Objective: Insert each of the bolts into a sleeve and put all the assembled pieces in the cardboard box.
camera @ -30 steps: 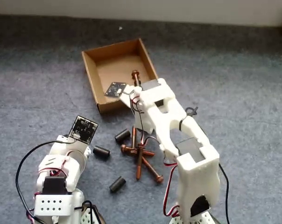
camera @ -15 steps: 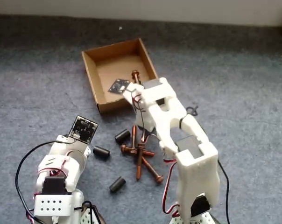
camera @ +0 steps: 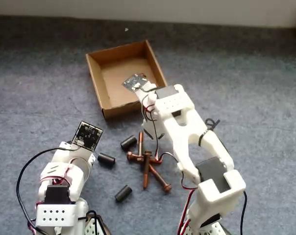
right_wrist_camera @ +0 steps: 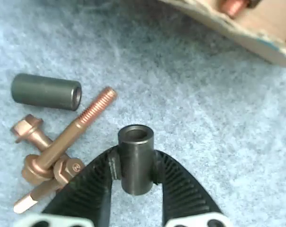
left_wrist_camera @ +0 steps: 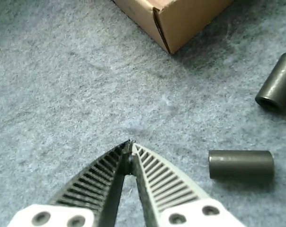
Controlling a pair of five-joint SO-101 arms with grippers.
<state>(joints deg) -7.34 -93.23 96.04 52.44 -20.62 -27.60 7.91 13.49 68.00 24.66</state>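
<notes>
Right gripper [right_wrist_camera: 135, 163] is clamped on a dark sleeve [right_wrist_camera: 136, 139], held upright with its open bore up, over the grey carpet [camera: 246, 83] just short of the cardboard box [camera: 95, 73]. From the high view the right arm [camera: 187, 132] covers that grip and sits at the box's near right corner. The right wrist view also gives a copper bolt end [right_wrist_camera: 233, 6] just past the box wall, one lying sleeve [right_wrist_camera: 46, 91], and the loose bolts [right_wrist_camera: 48, 158] crossed in a pile beside the gripper. The high view adds the layout: bolt pile between the arms, three loose sleeves [camera: 123, 193] around it on the carpet. Left gripper [left_wrist_camera: 130, 147] is pinched closed on nothing, low over the carpet, near two lying sleeves [left_wrist_camera: 241, 164], with a box corner beyond.
</notes>
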